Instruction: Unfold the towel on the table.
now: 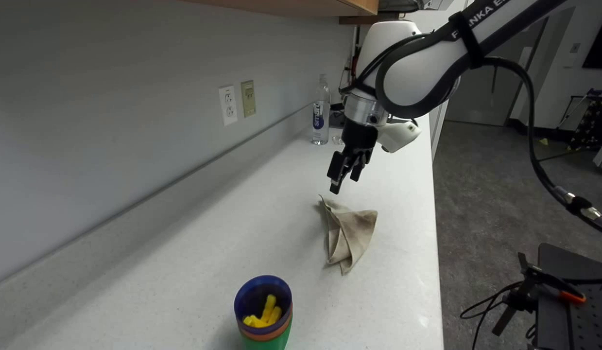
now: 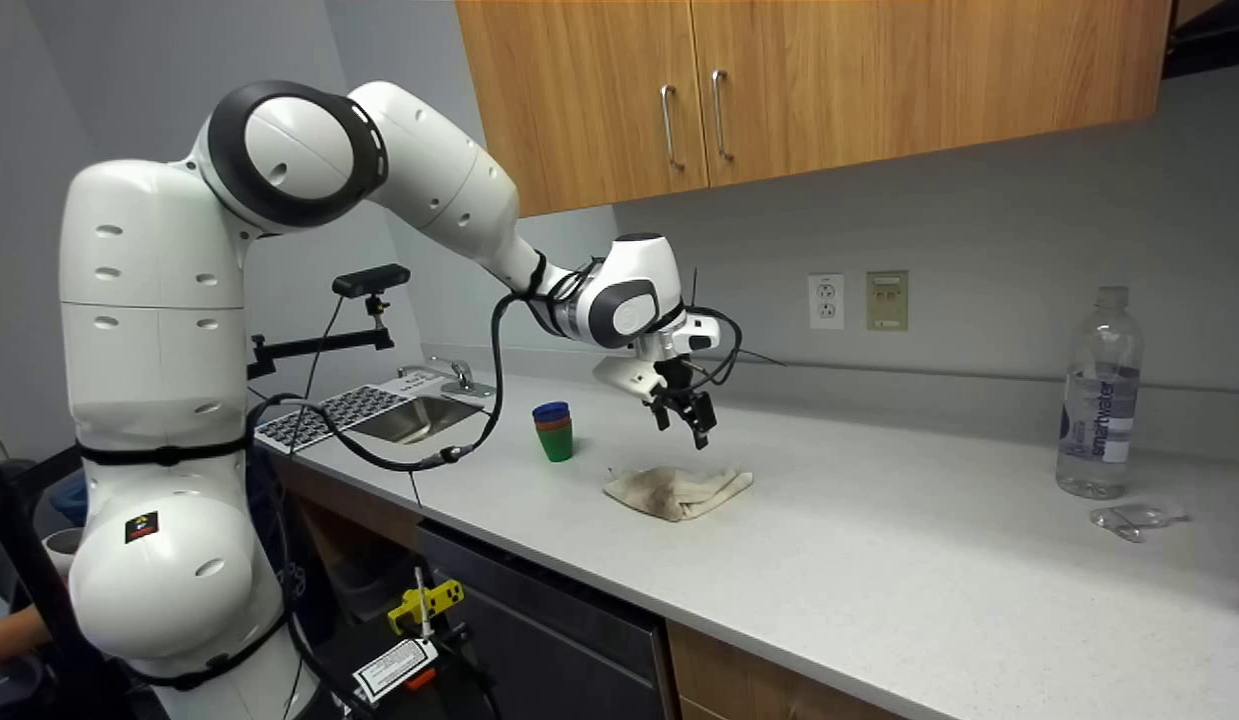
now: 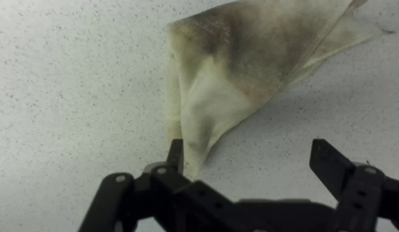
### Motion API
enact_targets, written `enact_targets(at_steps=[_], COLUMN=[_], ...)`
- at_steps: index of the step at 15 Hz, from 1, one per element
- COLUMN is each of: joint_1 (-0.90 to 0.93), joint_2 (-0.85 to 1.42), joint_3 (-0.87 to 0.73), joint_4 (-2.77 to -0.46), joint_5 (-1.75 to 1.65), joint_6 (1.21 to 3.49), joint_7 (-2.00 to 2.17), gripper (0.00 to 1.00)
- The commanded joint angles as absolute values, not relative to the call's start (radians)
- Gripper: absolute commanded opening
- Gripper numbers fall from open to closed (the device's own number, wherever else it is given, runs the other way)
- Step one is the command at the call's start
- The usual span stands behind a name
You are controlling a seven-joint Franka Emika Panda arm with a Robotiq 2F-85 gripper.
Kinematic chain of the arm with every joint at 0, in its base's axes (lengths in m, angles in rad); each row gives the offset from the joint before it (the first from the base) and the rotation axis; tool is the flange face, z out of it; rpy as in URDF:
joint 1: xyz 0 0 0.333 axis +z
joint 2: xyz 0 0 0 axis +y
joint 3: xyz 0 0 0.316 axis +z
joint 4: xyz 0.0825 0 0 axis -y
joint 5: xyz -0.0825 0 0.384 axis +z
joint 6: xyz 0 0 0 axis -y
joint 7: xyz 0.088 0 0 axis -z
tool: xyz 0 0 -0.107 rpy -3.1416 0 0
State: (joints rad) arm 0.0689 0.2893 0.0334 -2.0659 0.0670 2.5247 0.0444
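Observation:
A beige towel [image 1: 352, 236] lies folded and crumpled on the white speckled counter [image 1: 388, 301]. It also shows in an exterior view [image 2: 669, 493] and in the wrist view [image 3: 238, 61], with dark stains on its upper layer. My gripper [image 1: 345, 184] is open and empty above the counter, near the towel's end; it also shows in an exterior view [image 2: 682, 434]. In the wrist view, the fingers [image 3: 247, 141] are wide apart. The left finger overlaps the towel's narrow corner, and the tip of that corner is hidden behind the gripper. The fingers appear apart from the towel.
A stack of cups [image 1: 264, 335] with yellow pieces inside stands on the counter; it also shows in an exterior view [image 2: 554, 435]. A water bottle [image 2: 1099, 410] and a clear plastic item [image 2: 1134, 518] stand by the wall. A cabinet [image 2: 829, 90] hangs above. A sink [image 2: 414, 420] lies beyond the cups.

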Motion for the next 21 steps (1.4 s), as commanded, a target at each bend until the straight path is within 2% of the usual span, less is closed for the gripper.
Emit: enact_targets(at_steps=[1,11,21], joint_1=[0.062,0.06,0.077], joint_2=[0.364,0.367,0.497], joint_3=[0.023,0.023,-0.009], joint_4=[-1.998,-2.021,-1.869], joint_5=[0.057,0.057,-0.011], joint_6=[2.561,2.564,2.589], joint_7=[0.079,0.061,0.091], gripper=[1.0,1.0,1.0])
